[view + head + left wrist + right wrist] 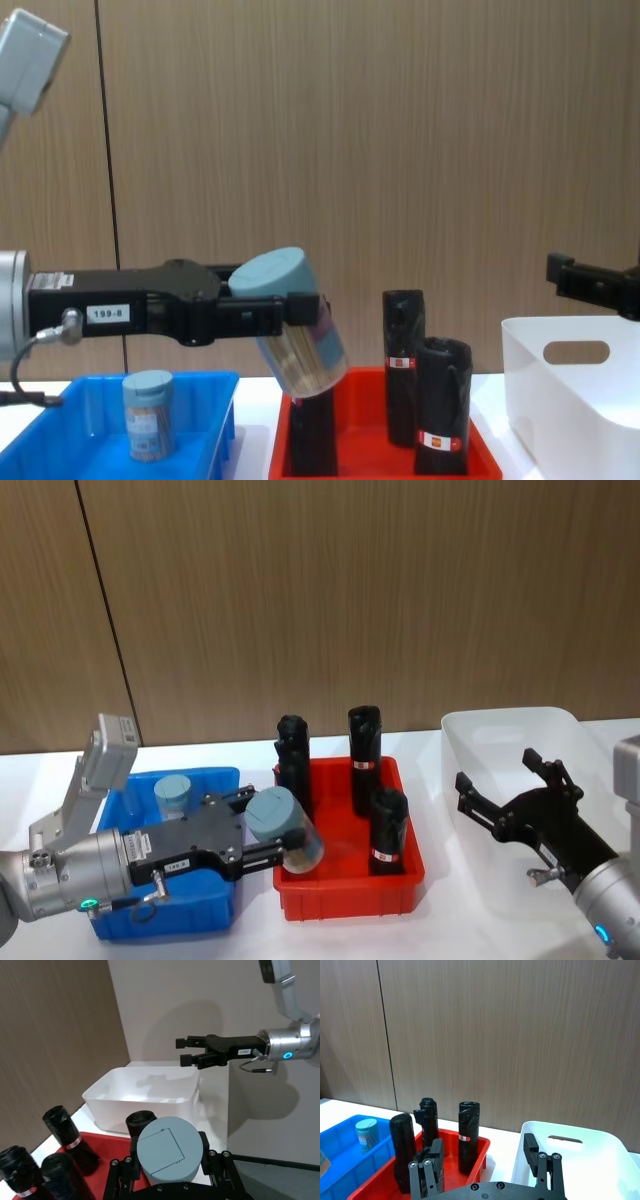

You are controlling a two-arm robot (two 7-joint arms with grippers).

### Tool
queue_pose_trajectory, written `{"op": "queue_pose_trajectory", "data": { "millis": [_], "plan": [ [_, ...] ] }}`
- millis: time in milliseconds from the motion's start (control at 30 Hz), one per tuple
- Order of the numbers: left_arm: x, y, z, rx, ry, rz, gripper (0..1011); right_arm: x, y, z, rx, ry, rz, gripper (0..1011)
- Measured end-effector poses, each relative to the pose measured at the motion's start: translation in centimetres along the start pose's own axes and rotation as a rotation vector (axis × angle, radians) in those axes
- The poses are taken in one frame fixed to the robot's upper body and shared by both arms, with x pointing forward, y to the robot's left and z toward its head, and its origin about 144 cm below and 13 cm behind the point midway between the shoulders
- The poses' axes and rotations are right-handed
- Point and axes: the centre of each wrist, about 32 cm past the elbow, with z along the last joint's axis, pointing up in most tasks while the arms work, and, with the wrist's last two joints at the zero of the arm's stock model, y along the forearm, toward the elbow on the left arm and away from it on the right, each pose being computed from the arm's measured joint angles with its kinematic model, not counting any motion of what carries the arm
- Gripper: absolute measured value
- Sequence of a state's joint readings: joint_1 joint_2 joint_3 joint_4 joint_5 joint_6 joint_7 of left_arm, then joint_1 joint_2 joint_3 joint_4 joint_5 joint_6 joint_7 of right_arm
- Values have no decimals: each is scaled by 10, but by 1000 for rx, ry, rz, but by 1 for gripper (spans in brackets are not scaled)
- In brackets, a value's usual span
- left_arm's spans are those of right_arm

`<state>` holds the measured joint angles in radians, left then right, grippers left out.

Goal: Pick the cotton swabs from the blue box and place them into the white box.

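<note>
My left gripper (266, 826) is shut on a cotton swab tub (288, 830) with a grey-blue lid. It holds the tub tilted in the air above the left edge of the red tray (350, 895), just right of the blue box (165, 920). The lid (170, 1147) sits between the fingers (120, 1166). From the side, the held tub (297, 325) hangs well above the table. Another cotton swab tub (172, 796) stands upright in the blue box. My right gripper (512, 792) is open above the white box (500, 730), with nothing between its fingers.
Four tall black rolls (364, 748), some with red-white labels, stand in the red tray between the two boxes. The white box (580, 400) with an oval handle cutout is at the right. A wood-panelled wall runs behind the table.
</note>
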<state>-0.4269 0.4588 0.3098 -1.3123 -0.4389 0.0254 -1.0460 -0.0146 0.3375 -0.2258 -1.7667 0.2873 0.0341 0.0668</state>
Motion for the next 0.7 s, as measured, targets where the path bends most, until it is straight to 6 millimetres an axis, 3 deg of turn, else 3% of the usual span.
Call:
{"op": "queue_pose_trajectory", "data": {
  "millis": [700],
  "plan": [
    [-2,5,-5,-9,35,-31,660,1,0,1,-5,-3,23,1002]
  ]
}}
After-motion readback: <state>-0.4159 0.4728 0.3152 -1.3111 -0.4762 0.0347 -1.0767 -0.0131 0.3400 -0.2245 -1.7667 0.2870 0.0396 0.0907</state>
